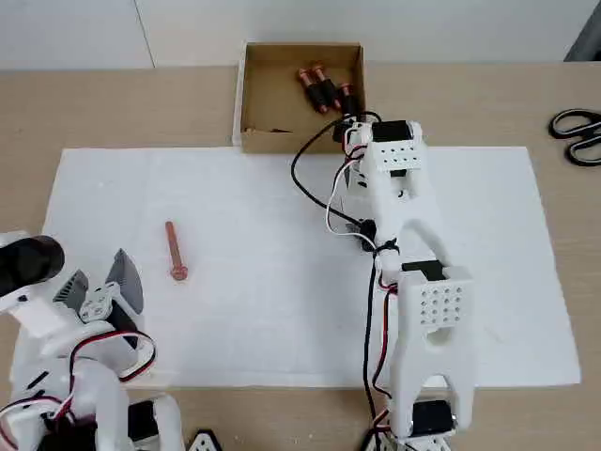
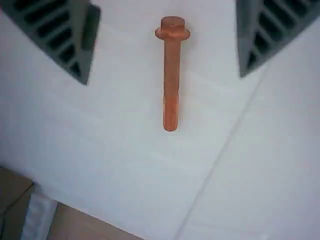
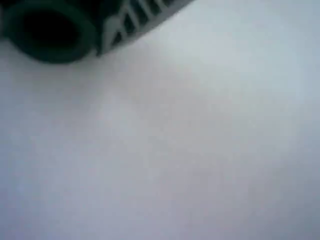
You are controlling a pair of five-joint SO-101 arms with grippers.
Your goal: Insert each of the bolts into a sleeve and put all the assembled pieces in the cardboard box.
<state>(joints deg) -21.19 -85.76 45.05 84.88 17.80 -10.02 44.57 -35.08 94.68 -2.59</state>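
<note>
On the left, my left gripper point(image 1: 100, 272) hangs low over the near corner of the white sheet point(image 1: 282, 310), its fingers point(image 2: 70, 40) spread wide with nothing between them. The left wrist view frames the last loose bolt point(image 1: 175, 249) squarely in that gap, head toward the gripper and shank pointing away. I read this as lined up for a pick along the bolt's length. The bolt itself lies flat on the sheet, a little ahead of the gripper and apart from it, with no sleeve on it.

Further right, at the far edge of the sheet, the cardboard box point(image 1: 240, 94) stands open. A small cluster of assembled pieces point(image 1: 324, 89) lies in its far right corner, orange bolt ends showing out of dark sleeves. The rest of its floor looks bare.

Right of that, my right arm stretches out across the sheet, with the right gripper point(image 1: 351, 132) near the box's near right corner. In its wrist view a dark sleeve point(image 3: 47, 30) sits hard against a ribbed finger point(image 3: 132, 20), bore facing out and up off the sheet. I judge it is clamped there, waiting for the bolt.
</note>
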